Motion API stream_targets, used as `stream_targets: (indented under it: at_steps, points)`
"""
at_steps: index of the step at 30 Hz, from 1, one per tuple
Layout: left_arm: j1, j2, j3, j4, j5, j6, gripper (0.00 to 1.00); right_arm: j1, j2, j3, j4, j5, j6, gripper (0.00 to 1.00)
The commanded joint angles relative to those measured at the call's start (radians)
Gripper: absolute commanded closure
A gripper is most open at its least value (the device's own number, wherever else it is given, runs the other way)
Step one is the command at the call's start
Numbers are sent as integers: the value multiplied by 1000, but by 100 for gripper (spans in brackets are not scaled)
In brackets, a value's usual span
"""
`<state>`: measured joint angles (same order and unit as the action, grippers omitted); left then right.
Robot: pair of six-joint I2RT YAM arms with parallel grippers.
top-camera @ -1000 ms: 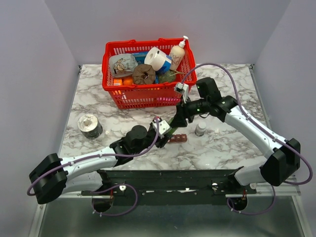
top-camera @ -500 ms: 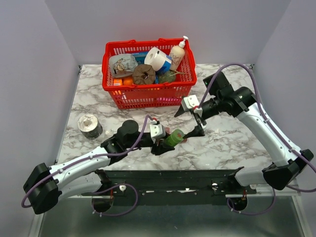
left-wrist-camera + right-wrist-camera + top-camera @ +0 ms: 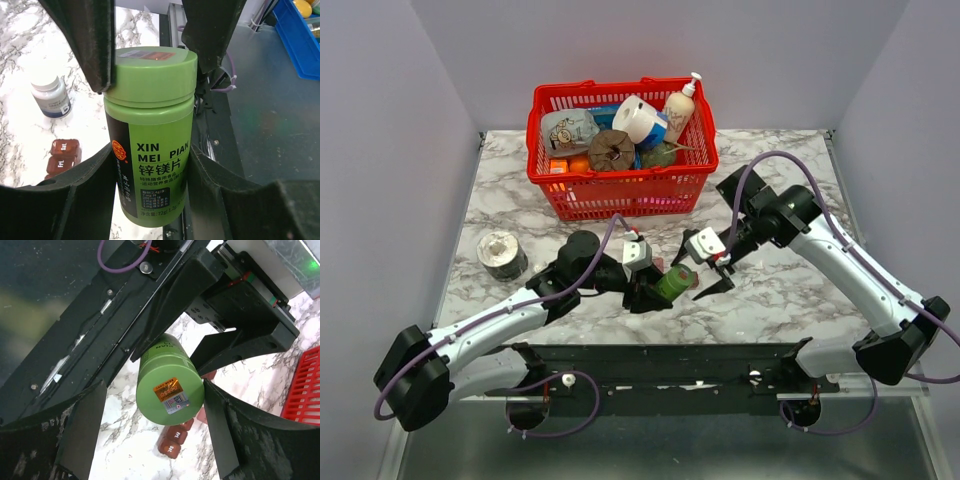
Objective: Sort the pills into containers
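At the centre of the top view, high over the marble table (image 3: 790, 295), the left gripper (image 3: 655, 291) is clamped on the body of a green pill bottle (image 3: 675, 280), which lies tilted with its cap aimed toward the right of the frame. The left wrist view shows the two black fingers (image 3: 75, 195) pressed against either side of the label, which reads "XIN MEI PIAN".

The right gripper (image 3: 697, 272) meets it from the opposite side, jaws apart and straddling the green cap. From the right wrist view one finger (image 3: 220, 430) sits just beside the cap's edge while the other stands clear of it; whether either touches the cap cannot be told.

The red-brown pill organiser (image 3: 175, 437) lies flat on the marble just below the bottle in the right wrist frame, and at the lower left of the left wrist frame. Only its end compartments show, lids down, marked "Fri" and "Sat". In the top view the grippers hide it.

A small white bottle with a white cap (image 3: 50, 95) stands upright near the organiser's end, apart from it.

Farther back, a round silver tin (image 3: 502, 255) sits at the left of the table, and a red plastic basket (image 3: 610, 195) packed with household goods stands against the rear wall.
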<state>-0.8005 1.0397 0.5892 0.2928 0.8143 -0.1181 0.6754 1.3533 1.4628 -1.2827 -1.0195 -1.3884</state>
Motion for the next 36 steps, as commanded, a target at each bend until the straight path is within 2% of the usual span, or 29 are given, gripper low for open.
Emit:
stream_targets:
  at_steps: [1,4,5,6,8,9,10,11,12,13,15,16,17,19,20,22,23,25,26,27,29,30,35,36]
  points:
    - [6,-4,32,72,37,-12,100,13,-8,-9,39,-33,53,21]
    - [6,-16,37,63,-19,-8,100,18,-3,-19,97,-25,165,37]
    - [6,-24,41,57,-45,4,100,21,-3,-24,123,-10,211,48]
    - [6,-41,41,55,-99,11,100,21,-2,-30,172,-5,262,51]
    - [3,-64,38,62,-173,34,100,21,9,-35,206,10,402,56]
    - [3,-85,34,90,-240,43,100,21,16,-39,285,25,481,61]
    - [-2,-96,28,107,-298,52,100,21,39,-44,321,45,678,63]
    - [-21,-107,17,127,-354,63,100,21,62,-39,328,74,737,70]
    - [-40,-121,11,172,-404,108,100,21,84,-33,339,94,811,70]
    - [-63,-125,6,189,-572,139,100,21,105,-24,341,113,962,70]
    - [-127,-107,12,238,-702,205,100,9,153,-53,397,220,1142,82]
    - [-143,-95,17,256,-806,250,100,4,150,-76,431,266,1266,84]
    - [-160,-80,27,275,-879,270,100,-19,144,-125,459,344,1311,86]
    - [-190,-31,43,313,-957,294,100,-57,125,-153,520,340,1421,87]
    - [-192,-15,56,318,-977,294,100,-100,130,-159,528,279,1445,87]
    - [-197,20,57,336,-968,284,100,-125,127,-154,551,224,1464,83]
    - [-197,23,48,345,-936,270,100,-128,124,-148,551,208,1445,70]
    - [-197,29,43,326,-874,259,100,-129,115,-118,537,179,1374,53]
    - [-192,29,44,306,-842,250,100,-129,112,-105,525,126,1331,33]
    - [-186,25,44,280,-720,241,100,-129,112,-84,504,98,1278,23]
    - [-140,17,22,243,-583,195,100,-132,103,-23,425,26,1107,7]
    - [-116,5,11,244,-435,137,100,-135,96,-4,366,10,1030,2]
    - [-10,-33,-26,177,-146,28,100,-135,14,33,267,-56,604,0]
    - [10,-44,-25,163,-106,18,100,-135,9,34,159,-85,503,0]
